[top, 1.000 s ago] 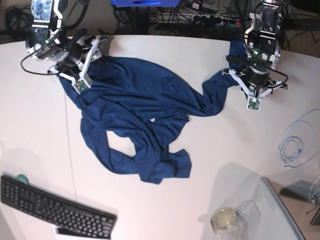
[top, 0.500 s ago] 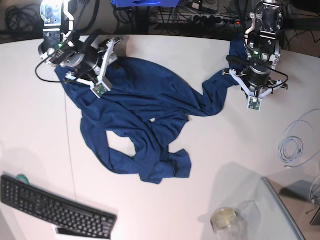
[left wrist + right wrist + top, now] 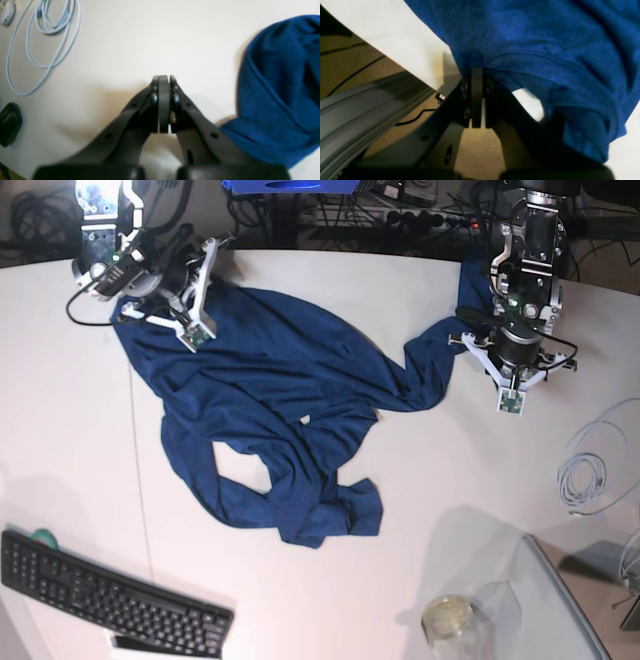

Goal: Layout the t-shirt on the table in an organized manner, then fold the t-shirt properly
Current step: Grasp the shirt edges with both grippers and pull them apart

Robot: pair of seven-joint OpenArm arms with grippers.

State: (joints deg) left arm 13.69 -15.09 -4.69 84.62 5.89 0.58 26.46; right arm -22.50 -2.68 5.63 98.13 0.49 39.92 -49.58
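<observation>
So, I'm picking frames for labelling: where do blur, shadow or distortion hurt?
Left wrist view: the left gripper is soft, close to the lens, throwing a warm shadow on the table. Right wrist view: the t-shirt is blurred, the right gripper nearly black. Base view: sharp, table edges bowed.

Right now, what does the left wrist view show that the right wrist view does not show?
Only the left wrist view: the left gripper, shut on nothing above bare table, a coiled pale cable and a black object at the edge.
Only the right wrist view: the right gripper, shut on the t-shirt at the table's edge, with a grey rail below.
Both: the blue t-shirt and the white table.
</observation>
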